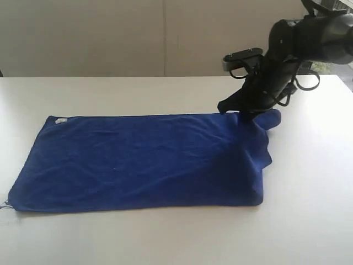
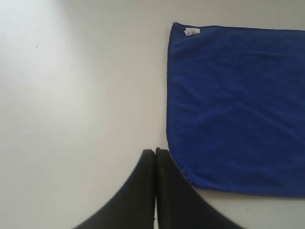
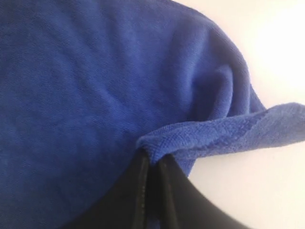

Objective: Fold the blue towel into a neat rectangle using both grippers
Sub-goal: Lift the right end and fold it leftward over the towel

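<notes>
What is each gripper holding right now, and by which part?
The right gripper pinches the blue towel by a raised fold of hem near one corner. The left gripper is shut on nothing, beside the towel.

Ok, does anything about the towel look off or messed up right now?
Only the far right corner: the blue towel is bunched and lifted there, pinched in the right hand, so that edge is wrinkled. The rest lies flat. A thin thread trails from the near left corner.
</notes>
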Robot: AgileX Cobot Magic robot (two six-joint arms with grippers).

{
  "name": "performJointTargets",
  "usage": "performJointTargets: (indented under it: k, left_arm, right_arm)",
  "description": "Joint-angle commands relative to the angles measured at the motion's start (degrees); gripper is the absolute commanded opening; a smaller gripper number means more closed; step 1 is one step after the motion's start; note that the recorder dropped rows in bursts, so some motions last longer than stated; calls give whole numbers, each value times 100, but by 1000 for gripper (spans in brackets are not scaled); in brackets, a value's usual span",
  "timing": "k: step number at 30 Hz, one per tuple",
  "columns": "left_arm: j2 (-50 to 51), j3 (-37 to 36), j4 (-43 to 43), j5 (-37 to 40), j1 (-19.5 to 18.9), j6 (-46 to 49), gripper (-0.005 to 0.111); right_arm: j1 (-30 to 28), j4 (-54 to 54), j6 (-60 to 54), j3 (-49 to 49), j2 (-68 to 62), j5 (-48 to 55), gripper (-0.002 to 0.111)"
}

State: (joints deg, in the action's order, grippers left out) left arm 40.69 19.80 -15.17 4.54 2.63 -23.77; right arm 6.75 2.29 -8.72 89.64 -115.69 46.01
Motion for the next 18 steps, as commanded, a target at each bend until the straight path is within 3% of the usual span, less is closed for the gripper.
performJointTargets:
  k: [1, 18]
  left_arm:
    - [0, 34, -28, 3, -22, -44, 0]
    - [0, 34, -28, 3, -22, -44, 0]
  right_arm:
    - [266, -38, 79, 203, 80, 17, 5]
    - [1176, -15, 233, 1416, -505, 338, 5]
